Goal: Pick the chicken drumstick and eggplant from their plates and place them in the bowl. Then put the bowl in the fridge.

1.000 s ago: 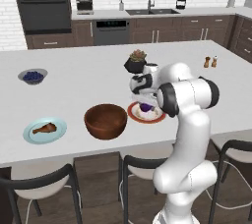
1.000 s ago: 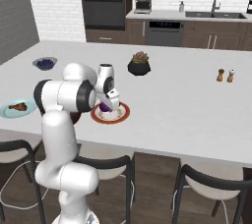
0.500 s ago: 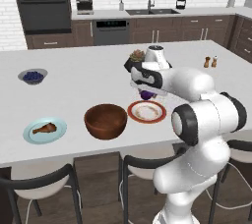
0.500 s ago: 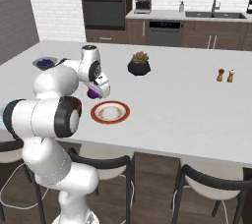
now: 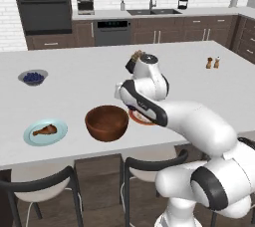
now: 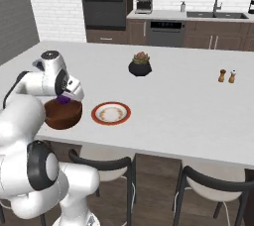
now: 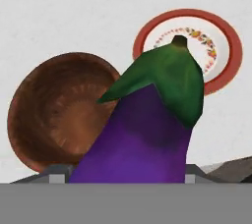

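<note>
So the pincer (image 6: 64,96) is gripping the eggplant (image 7: 142,134), purple body with the green cap pointing away from the hand, and it's hanging in the air just over the near edge of the wooden bowl (image 7: 59,115). Right beside the bowl the red-rimmed plate (image 7: 224,46) is sitting bare on the worktop (image 5: 79,96). Further left, the chicken drumstick (image 5: 44,131) is lying on the teal plate (image 5: 30,139).
</note>
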